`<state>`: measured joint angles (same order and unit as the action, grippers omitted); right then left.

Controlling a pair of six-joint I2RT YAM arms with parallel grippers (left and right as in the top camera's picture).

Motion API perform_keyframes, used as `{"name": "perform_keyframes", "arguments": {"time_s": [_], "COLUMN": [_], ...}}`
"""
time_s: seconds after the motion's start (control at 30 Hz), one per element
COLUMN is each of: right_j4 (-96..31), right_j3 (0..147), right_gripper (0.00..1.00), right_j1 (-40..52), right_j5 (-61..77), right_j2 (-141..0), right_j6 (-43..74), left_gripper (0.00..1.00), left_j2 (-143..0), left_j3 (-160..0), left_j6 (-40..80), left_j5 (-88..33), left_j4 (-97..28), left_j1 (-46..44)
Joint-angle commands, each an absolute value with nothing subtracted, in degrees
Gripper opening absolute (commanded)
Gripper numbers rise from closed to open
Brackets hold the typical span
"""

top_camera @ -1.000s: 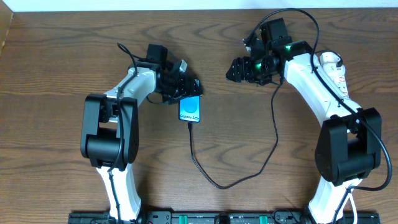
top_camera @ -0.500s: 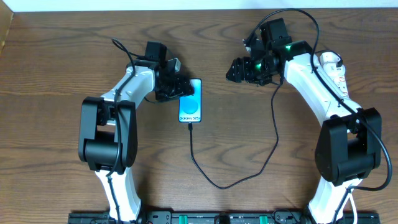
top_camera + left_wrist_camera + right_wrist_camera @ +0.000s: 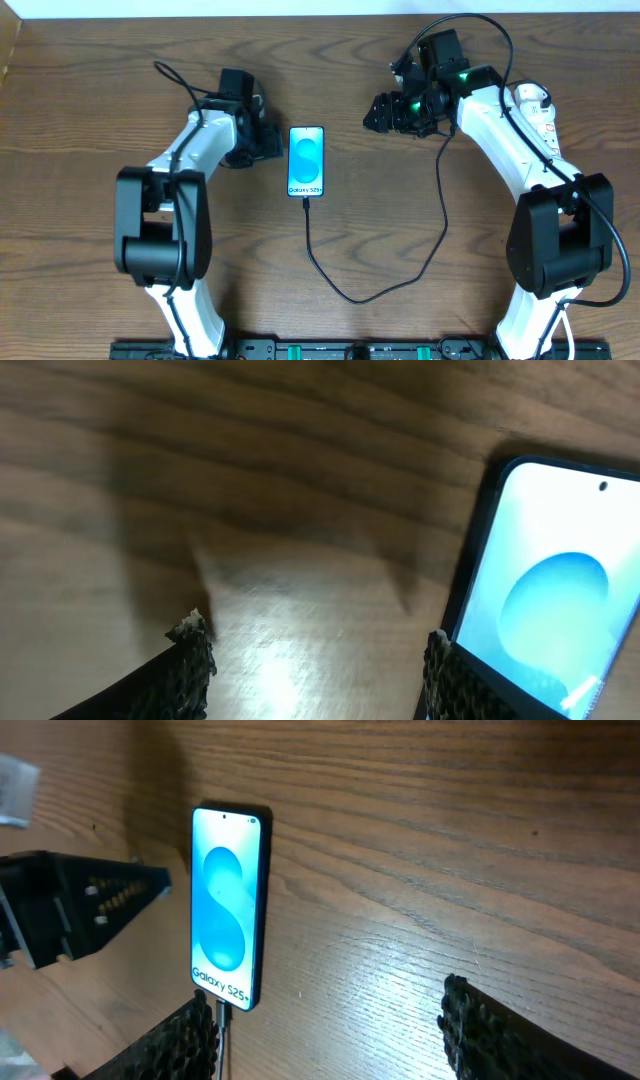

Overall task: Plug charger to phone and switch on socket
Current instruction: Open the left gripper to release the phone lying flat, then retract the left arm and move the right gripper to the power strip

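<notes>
Overhead: the phone [image 3: 306, 160] lies flat on the table [image 3: 90, 80], screen up and fully uncovered. A second ago it sat tilted under the left gripper [image 3: 268, 148], which has since drawn back to the phone's 9 o'clock and no longer touches it. The charger [image 3: 350, 297] meets the phone's lower edge, loops toward 6 o'clock and climbs toward the right arm. The right gripper [image 3: 376, 113] hovers at the phone's 2 o'clock, unmoved. The socket [image 3: 537, 110] lies at its 3 o'clock, partly hidden by the arm.

Left wrist: the left gripper [image 3: 315, 670] is spread wide with bare wood between its fingers, the phone [image 3: 550, 600] at 3 o'clock.

Right wrist: the right gripper [image 3: 330, 1040] is parted and empty. The phone [image 3: 230, 910] sits at 10 o'clock, the charger [image 3: 222, 1018] at its bottom edge.
</notes>
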<state>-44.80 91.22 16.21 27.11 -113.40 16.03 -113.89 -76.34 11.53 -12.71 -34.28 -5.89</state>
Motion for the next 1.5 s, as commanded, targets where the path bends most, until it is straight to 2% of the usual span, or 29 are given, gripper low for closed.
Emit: {"name": "perform_keyframes", "arguments": {"time_s": [0.0, 0.1, 0.17, 0.3, 0.57, 0.6, 0.63, 0.67, 1.0, 1.23, 1.47], "right_j4": [-44.8, -44.8, -44.8, -45.8, -49.4, -50.0, -50.7, -51.3, -55.1, -53.1, -51.0], "right_j3": [91.6, 91.6, 91.6, 91.6, 91.6, 91.6, 91.6, 91.6, 91.6, 91.5, 91.5], "right_gripper": [0.70, 0.66, 0.57, 0.45, 0.05, 0.01, 0.01, 0.01, 0.01, 0.01, 0.01], "right_j1": [16.6, 16.6, 16.5, 15.3, 9.5, 8.2, 6.8, 5.1, -17.3, -26.1, -28.8], "right_j5": [26.9, 26.9, 26.9, 26.9, 23.9, 23.0, 22.3, 21.9, 23.2, 23.0, 23.1], "right_j2": [-113.1, -113.1, -113.1, -111.9, -104.6, -103.1, -101.7, -100.4, -97.5, -99.4, -105.9], "right_j6": [15.1, 15.1, 14.5, 13.1, 11.4, 11.5, 11.4, 11.5, 10.5, 8.1, 4.2], "left_gripper": [0.68, 0.68, 0.68, 0.68, 0.68, 0.79, 0.96, 0.97, 0.98, 0.98, 0.98], "left_j2": [-107.2, -102.2, -97.8, -87.5, -73.4, -72.4, -71.3, -70.4, -70.1, -70.1, -70.1], "left_j3": [-76.1, -76.1, -76.1, -76.1, -76.1, -76.1, -76.1, -76.1, -76.1, -76.1, -76.1], "left_j6": [10.5, 10.5, 10.5, 10.5, 10.5, 10.5, 10.5, 10.5, 10.5, 10.5, 10.5], "left_j5": [-10.9, -10.9, -10.9, -10.9, -10.9, -10.9, -10.9, -10.9, -10.9, -10.9, -10.9], "left_j4": [-35.6, -37.1, -38.2, -39.9, -40.5, -40.5, -40.5, -40.5, -40.5, -40.5, -40.5], "left_j1": [-4.0, -2.7, -1.9, -1.3, -1.3, -1.3, -1.3, -1.3, -1.3, -1.3, -1.3]}}
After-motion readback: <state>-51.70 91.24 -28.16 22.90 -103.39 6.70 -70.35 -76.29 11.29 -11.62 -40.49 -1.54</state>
